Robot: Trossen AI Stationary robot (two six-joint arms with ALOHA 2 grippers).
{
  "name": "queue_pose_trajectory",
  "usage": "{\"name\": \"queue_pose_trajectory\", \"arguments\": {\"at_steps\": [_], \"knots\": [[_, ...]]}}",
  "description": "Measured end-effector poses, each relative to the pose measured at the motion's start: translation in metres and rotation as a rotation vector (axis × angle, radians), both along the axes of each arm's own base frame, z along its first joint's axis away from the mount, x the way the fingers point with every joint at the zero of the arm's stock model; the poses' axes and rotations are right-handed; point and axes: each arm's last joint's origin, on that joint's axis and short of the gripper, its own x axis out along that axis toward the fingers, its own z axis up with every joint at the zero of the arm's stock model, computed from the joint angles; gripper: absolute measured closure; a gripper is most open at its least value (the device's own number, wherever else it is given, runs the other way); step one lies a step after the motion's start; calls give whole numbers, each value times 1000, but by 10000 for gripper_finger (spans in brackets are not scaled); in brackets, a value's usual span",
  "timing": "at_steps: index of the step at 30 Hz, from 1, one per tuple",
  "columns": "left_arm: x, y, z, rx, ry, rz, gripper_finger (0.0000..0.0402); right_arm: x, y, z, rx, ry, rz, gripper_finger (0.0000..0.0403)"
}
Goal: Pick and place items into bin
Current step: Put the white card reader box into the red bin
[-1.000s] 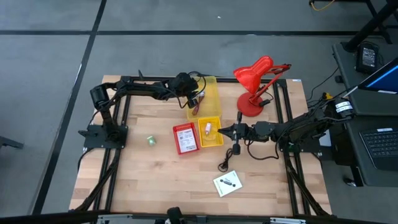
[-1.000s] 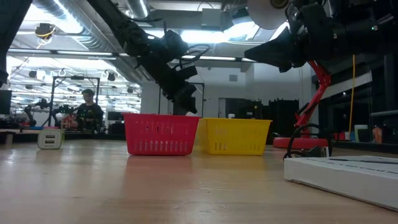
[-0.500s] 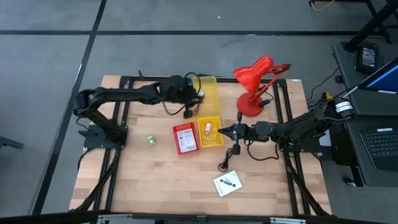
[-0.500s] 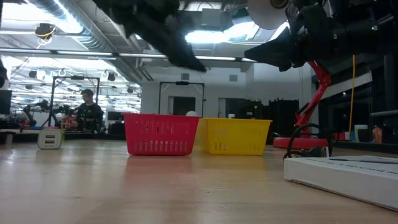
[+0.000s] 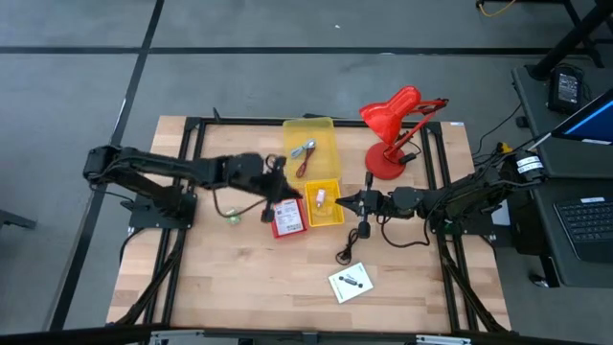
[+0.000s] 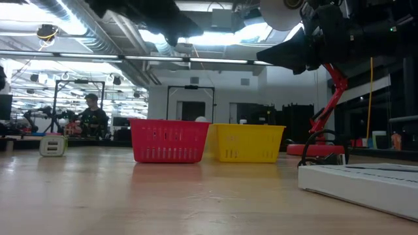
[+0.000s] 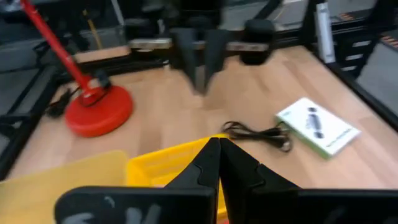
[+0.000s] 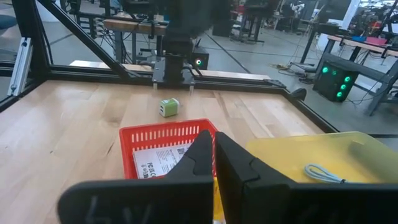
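The left gripper (image 5: pixel 276 190) hangs over the red bin (image 5: pixel 286 213), fingers together, empty. The right gripper (image 5: pixel 343 202) waits by the small yellow bin's (image 5: pixel 325 204) right edge, fingers together too. The table's (image 5: pixel 239 278) near half lies open except for a white packet (image 5: pixel 351 282) and black cable (image 5: pixel 354 240); a green piece (image 5: pixel 232 217) sits left of the red bin. Since a second ago the left arm has swung back from the yellow tray (image 5: pixel 321 144), where a blue-grey cable (image 5: pixel 304 149) and red cord (image 5: pixel 303 167) now lie.
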Motion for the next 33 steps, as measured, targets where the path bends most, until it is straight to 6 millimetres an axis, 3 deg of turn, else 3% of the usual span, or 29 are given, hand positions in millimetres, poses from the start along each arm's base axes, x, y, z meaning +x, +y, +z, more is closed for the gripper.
{"name": "queue_pose_trajectory", "arguments": {"at_steps": [13,16,28,33], "knots": [[-9,-78,-38,-19,-156,-118,398,0,0,0,26,1,-2,401],[-10,-88,-45,-19,-138,-130,398,0,3,-1,127,-10,11,401],[-6,-118,-66,-65,-99,-200,398,-10,44,-1,247,9,219,402],[-3,-123,-75,-65,-81,-211,398,-10,57,-7,347,135,226,402]]}}
